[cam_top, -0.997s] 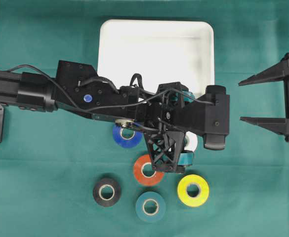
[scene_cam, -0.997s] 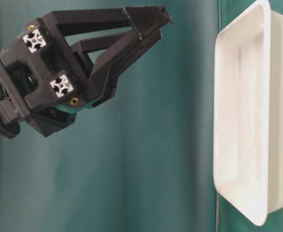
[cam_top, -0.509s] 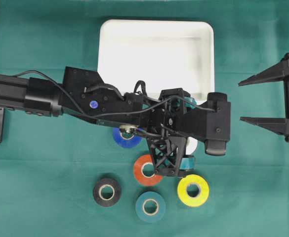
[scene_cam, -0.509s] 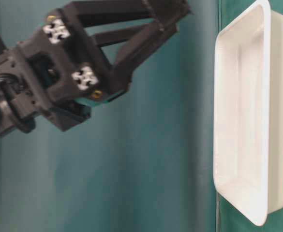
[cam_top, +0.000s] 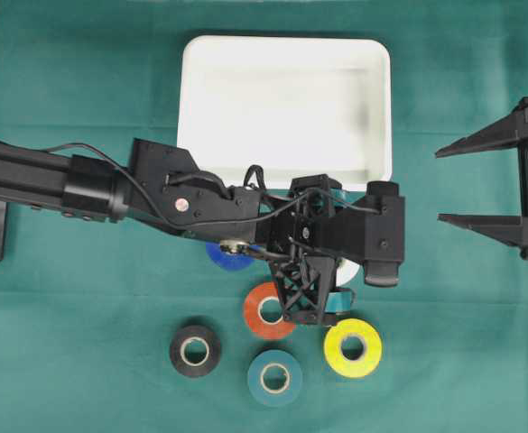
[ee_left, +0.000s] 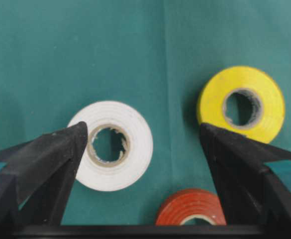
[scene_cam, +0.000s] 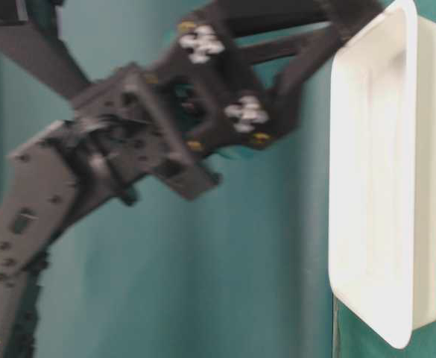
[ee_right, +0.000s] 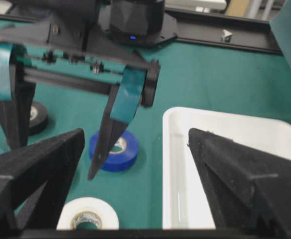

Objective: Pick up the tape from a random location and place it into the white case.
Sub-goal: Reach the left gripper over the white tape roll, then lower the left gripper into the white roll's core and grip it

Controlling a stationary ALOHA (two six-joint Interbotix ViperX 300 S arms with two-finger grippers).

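Both arms matte black: left end effector (cam_top: 340, 287) has lattice-braced fingers (ee_right: 114, 130) faced with teal tape, loose black cables, silver screws, red dot on forearm; right end effector (cam_top: 444, 186) shows plain tapered black fingers.

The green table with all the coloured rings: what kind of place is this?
Probably a robotics lab test bench. A green cloth covers the table, two black robot arms work over it, the left end effector hanging open above a white tape roll, and a white case waits nearby.
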